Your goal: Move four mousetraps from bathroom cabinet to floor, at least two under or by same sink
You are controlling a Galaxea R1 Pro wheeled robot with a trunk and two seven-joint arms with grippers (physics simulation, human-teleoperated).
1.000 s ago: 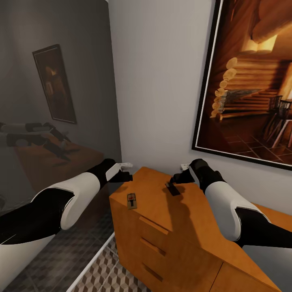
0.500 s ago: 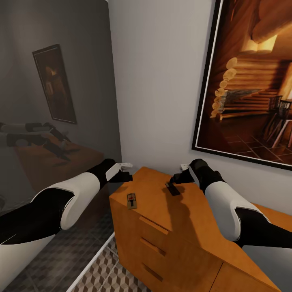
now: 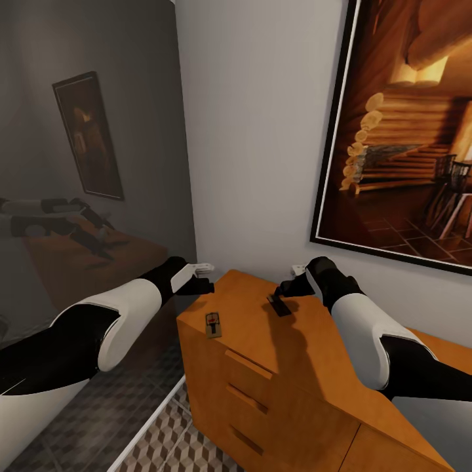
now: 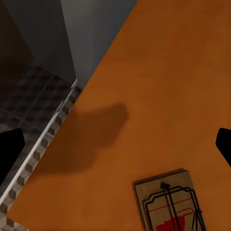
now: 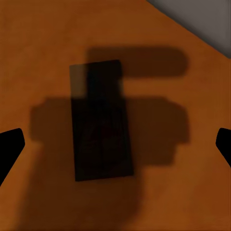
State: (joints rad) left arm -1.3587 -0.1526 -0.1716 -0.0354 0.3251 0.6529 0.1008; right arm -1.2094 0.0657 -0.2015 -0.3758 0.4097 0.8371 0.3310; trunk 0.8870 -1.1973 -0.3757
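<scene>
Change: nothing moved since the earlier frames; arms and traps unchanged.
Right gripper point(image 5: 115, 142): jaws spread wide, straddling the dark mousetrap point(image 5: 101, 120), not touching.
Key relation: trap centred between the fingertips, long axis 12-to-6 in the wrist view, across the gap; right arm nearest.
Left gripper point(image 4: 115, 149): also open, printed mousetrap point(image 4: 169, 202) toward 5 o'clock.
Location: both traps atop the cabinet point(image 3: 295, 354); bathroom floor point(image 3: 190, 446) below.
</scene>
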